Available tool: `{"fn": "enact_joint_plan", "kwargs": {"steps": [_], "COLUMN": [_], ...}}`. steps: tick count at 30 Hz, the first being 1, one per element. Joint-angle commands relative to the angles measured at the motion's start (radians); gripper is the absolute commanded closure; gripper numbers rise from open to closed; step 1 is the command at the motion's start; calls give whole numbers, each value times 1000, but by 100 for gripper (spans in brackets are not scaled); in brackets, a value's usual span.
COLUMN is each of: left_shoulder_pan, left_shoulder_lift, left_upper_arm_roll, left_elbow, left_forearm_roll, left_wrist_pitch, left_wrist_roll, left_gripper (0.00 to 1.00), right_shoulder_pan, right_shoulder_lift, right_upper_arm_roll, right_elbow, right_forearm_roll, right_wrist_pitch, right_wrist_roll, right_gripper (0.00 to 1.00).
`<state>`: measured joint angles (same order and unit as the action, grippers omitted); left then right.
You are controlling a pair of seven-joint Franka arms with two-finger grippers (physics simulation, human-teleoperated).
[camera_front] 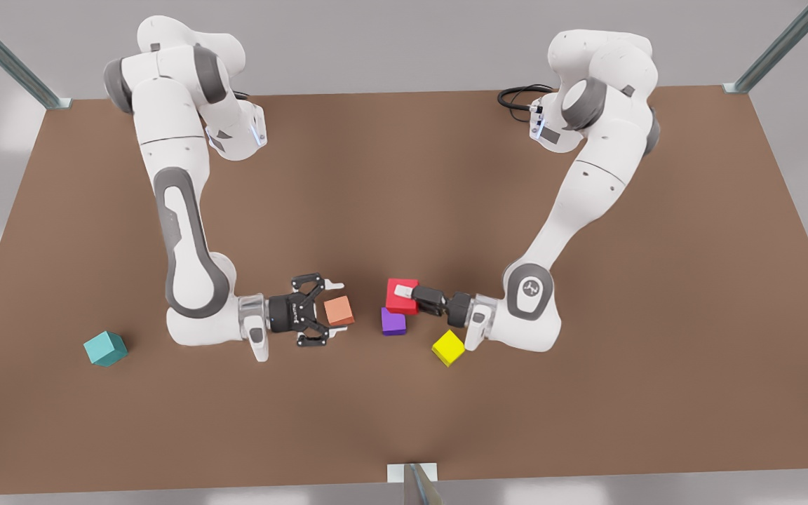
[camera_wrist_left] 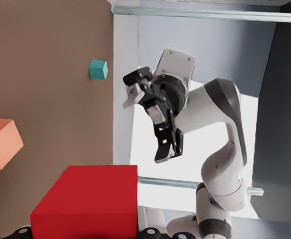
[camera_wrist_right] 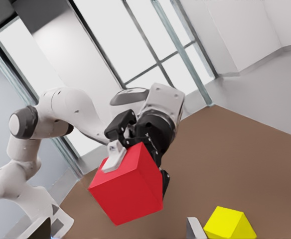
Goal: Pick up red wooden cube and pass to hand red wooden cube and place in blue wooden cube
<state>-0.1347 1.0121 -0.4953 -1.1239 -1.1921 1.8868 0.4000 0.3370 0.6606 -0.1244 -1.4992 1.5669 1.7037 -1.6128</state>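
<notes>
Clamped tight in the slim left gripper, toward the table's front-edge middle: smooth, flat-faced red cube. Faced by the open-framed hand, white-tipped fingers splayed apart beside an orange cube. Lay near the front corner on the front view's left: matte blue cube.

No readable text, labels, brands or numbers on cubes, arms or table.

Both arms: glossy white shells, grey joint bands. Black cable loop at the base on the front view's right. Left gripper: slim black body, pale finger pad. Right gripper: black open-frame linkage, white fingertips.
</notes>
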Motion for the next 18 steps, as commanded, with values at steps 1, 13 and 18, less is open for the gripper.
{"fn": "enact_joint_plan", "kwargs": {"steps": [1, 13, 18], "left_shoulder_pan": [-5, -16, -17], "left_shoulder_lift": [0, 14, 14], "left_upper_arm_roll": [-8, -12, -15], "left_elbow": [4, 1, 1], "left_forearm_roll": [-27, -52, -63], "left_wrist_pitch": [75, 84, 95], "left_wrist_roll": [272, 266, 254], "left_gripper": [51, 51, 51], "right_shoulder_pan": [17, 77, 91], "right_shoulder_lift": [-19, -18, -13], "right_upper_arm_roll": [0, 6, 6], "right_elbow": [-38, -85, -85], "right_forearm_roll": [53, 101, 108], "right_wrist_pitch": [83, 163, 163], "right_wrist_roll": [-499, -501, -501], "right_gripper": [0, 0, 0]}}
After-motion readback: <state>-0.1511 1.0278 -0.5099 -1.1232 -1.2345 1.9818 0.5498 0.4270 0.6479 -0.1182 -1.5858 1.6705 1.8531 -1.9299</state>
